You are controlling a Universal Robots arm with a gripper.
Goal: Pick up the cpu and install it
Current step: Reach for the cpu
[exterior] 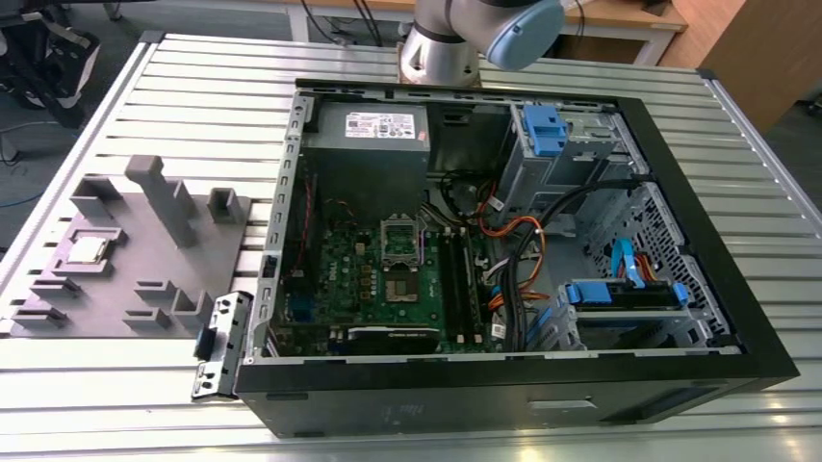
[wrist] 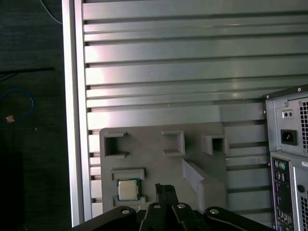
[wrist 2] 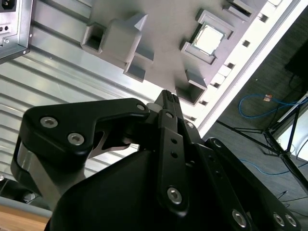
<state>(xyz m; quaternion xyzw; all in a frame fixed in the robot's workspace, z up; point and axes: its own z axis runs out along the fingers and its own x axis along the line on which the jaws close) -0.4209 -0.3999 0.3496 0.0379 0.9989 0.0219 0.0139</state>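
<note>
Hanging above the grey tray (wrist: 144, 163), the gripper (wrist: 162, 186) has its fingers pressed together on nothing; in the first wrist view its tip is near the cpu (wrist: 128, 189) but apart from it. The cpu lies flat in a square recess of the tray, metal top up; the tray sits on the slatted table (exterior: 192, 87), to the exterior view's left of the open case (exterior: 514, 395), whose board (exterior: 372, 279) shows its socket (exterior: 400, 238).

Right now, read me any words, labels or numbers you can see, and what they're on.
Label on the power supply: print too small to read.
Top of the cpu: markings too blurred to read.
Print on the motherboard: too small to read.
No text here is legible.
</note>
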